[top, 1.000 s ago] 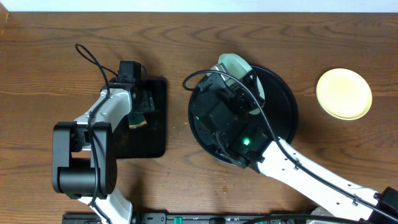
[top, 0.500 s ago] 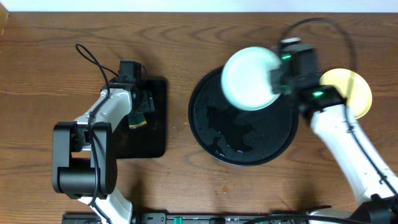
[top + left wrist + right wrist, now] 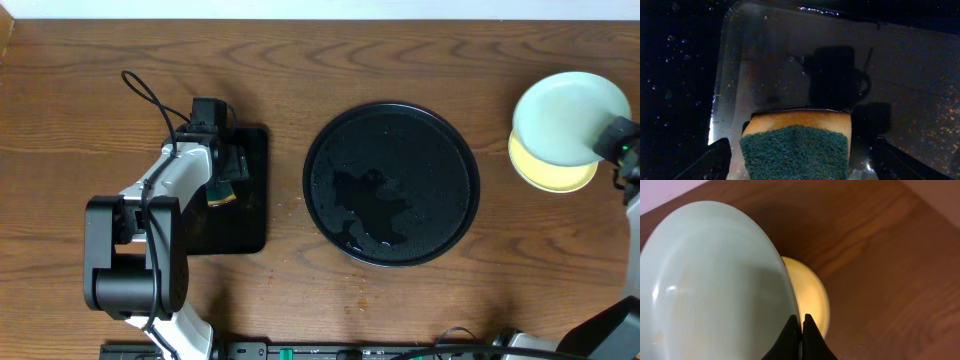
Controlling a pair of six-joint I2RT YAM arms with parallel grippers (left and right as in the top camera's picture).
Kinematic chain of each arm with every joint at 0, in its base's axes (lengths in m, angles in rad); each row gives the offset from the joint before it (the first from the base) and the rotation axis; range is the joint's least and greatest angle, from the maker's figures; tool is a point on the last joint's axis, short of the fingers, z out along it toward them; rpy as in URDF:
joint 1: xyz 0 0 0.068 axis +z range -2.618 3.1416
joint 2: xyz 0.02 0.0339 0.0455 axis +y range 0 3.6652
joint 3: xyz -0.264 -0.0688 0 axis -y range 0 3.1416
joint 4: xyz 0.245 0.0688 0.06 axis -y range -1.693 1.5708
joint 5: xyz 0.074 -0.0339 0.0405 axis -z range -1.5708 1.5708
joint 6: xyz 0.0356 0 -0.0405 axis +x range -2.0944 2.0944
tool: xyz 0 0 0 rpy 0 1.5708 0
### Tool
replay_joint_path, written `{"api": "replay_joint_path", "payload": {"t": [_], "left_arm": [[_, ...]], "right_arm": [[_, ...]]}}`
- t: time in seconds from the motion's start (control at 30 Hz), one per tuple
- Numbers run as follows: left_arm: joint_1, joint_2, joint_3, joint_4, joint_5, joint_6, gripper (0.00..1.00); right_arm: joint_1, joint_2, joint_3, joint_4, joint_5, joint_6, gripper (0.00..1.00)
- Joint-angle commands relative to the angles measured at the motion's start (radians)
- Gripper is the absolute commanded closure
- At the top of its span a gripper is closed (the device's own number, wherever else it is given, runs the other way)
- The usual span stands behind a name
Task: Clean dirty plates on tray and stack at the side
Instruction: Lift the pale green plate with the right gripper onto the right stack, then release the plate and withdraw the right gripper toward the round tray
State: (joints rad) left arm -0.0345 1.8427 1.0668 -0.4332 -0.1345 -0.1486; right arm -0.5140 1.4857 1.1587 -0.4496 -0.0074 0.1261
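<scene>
Since the stack belongs beside the tray, the right end effector (image 3: 801,330) holds the pale blue plate (image 3: 710,280) at the far right of the worktop (image 3: 100,80). The plate hangs directly over the pale yellow plate (image 3: 807,295), which lies flat on the wood. Its two fingers are pinched together on the near rim. We judge that this edge grip leaves the underside free, so the plate can settle onto the yellow one. In the wrist view the blue plate is tilted and raised, and we cannot tell whether the two plates touch, so we judge the placing unfinished.

The round black tray (image 3: 391,183) sits mid-worktop with no plate on it, only a wet film and a puddle, which suggests the washing there is done.

At the left, the left end effector (image 3: 799,157) is over the rectangular black tray (image 3: 245,215). Its fingers are spread wide of the sponge (image 3: 795,140) on both sides, so it grips nothing. The sponge presumably stays in that tray so its wetness does not reach the wood.
</scene>
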Motion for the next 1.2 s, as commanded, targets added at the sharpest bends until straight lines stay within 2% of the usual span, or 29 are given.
{"api": "replay_joint_path", "payload": {"t": [0.0, 0.2, 0.23, 0.3, 0.37, 0.5, 0.67, 0.8, 0.97, 1.0, 1.03, 1.17], "left_arm": [[0.003, 0.0, 0.001, -0.003, -0.009, 0.017, 0.11], [0.003, 0.0, 0.001, -0.003, -0.009, 0.018, 0.11], [0.003, 0.0, 0.001, -0.003, -0.009, 0.017, 0.11], [0.003, 0.0, 0.001, -0.003, -0.009, 0.017, 0.11], [0.003, 0.0, 0.001, -0.003, -0.009, 0.017, 0.11], [0.003, 0.0, 0.001, -0.003, -0.009, 0.017, 0.11], [0.003, 0.0, 0.001, -0.003, -0.009, 0.017, 0.11], [0.003, 0.0, 0.001, -0.003, -0.009, 0.017, 0.11], [0.003, 0.0, 0.001, -0.003, -0.009, 0.017, 0.11], [0.003, 0.0, 0.001, -0.003, -0.009, 0.017, 0.11], [0.003, 0.0, 0.001, -0.003, -0.009, 0.017, 0.11], [0.003, 0.0, 0.001, -0.003, -0.009, 0.017, 0.11]], "right_arm": [[-0.046, 0.038, 0.016, 0.005, -0.024, 0.016, 0.99], [-0.056, 0.114, 0.016, 0.018, -0.02, 0.016, 0.97], [-0.056, 0.13, 0.016, 0.022, -0.02, 0.016, 0.88], [-0.056, 0.154, 0.016, 0.029, -0.02, 0.015, 0.62], [-0.056, 0.167, 0.016, 0.031, -0.021, 0.016, 0.55], [-0.051, 0.168, 0.016, 0.038, -0.089, 0.015, 0.5], [-0.016, 0.168, 0.016, 0.031, -0.314, -0.043, 0.46], [0.05, 0.168, 0.016, -0.01, -0.428, -0.101, 0.45], [0.2, 0.168, 0.016, -0.066, -0.438, -0.209, 0.44], [0.237, 0.168, 0.016, -0.078, -0.438, -0.216, 0.39], [0.274, 0.168, 0.016, -0.087, -0.438, -0.217, 0.01], [0.391, 0.168, 0.016, -0.093, -0.438, -0.217, 0.01]]}}
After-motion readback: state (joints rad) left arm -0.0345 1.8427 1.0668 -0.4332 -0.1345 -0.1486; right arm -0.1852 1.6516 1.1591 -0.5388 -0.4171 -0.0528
